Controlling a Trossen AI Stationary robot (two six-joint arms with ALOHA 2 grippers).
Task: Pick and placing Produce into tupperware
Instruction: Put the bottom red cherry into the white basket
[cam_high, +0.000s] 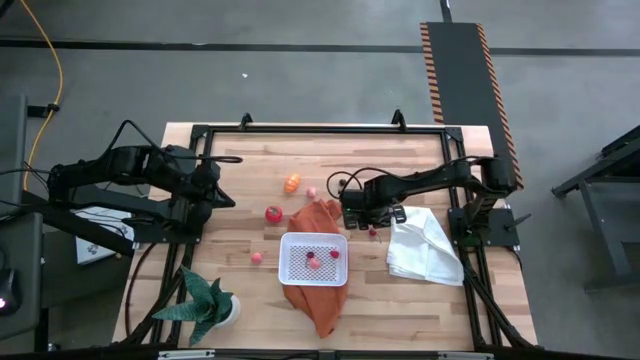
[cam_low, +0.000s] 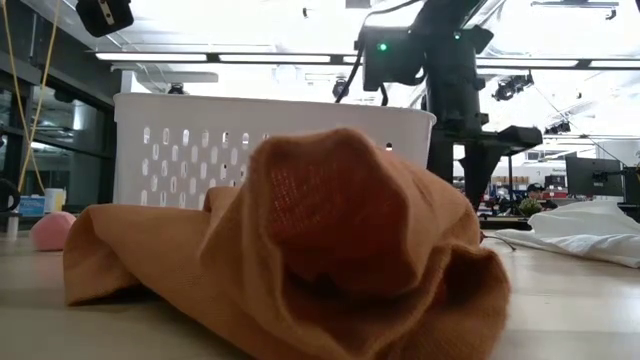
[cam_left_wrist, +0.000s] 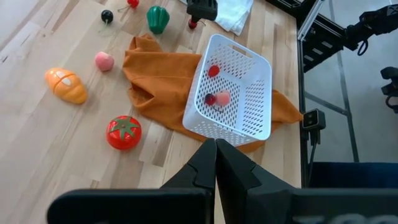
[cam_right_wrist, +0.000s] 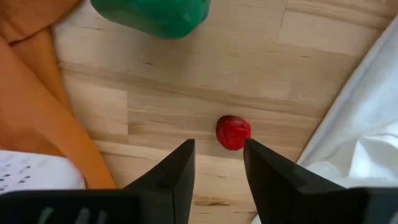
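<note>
The right pincer (cam_right_wrist: 217, 163) hangs low over the middle of the desk (cam_high: 240, 290), its two fingers (cam_right_wrist: 177, 171) parted with nothing between them. Just ahead of the fingertips a small red berry (cam_right_wrist: 233, 132) lies on the bare wood, not touched by either finger. It sits between the orange cloth (cam_right_wrist: 37, 106) on one side and the white cloth (cam_right_wrist: 364, 124) on the other, with a green pepper (cam_right_wrist: 152, 14) a little farther off.

The left pincer (cam_left_wrist: 216, 163) is closed tight and empty, held above the desk's left edge and looking across at the spread of toys.

The white basket (cam_high: 314, 259) rests on the orange cloth, near the middle of the desk and toward its front edge. Inside it lie three small pieces: a red one (cam_left_wrist: 213, 71), a dark red one (cam_left_wrist: 211, 99) and a pink one (cam_left_wrist: 222, 98), the last two touching each other.

Loose on the wood to the left of the orange cloth are a red tomato (cam_high: 273, 213), an orange piece (cam_high: 292, 183) nearer the back edge, a small pink ball (cam_high: 311, 192) beside it and another pink piece (cam_high: 257, 257) just left of the basket. A dark cherry (cam_left_wrist: 107, 15) lies toward the back edge.

A green spiky potted plant (cam_high: 207, 303) stands at the front left corner.
</note>
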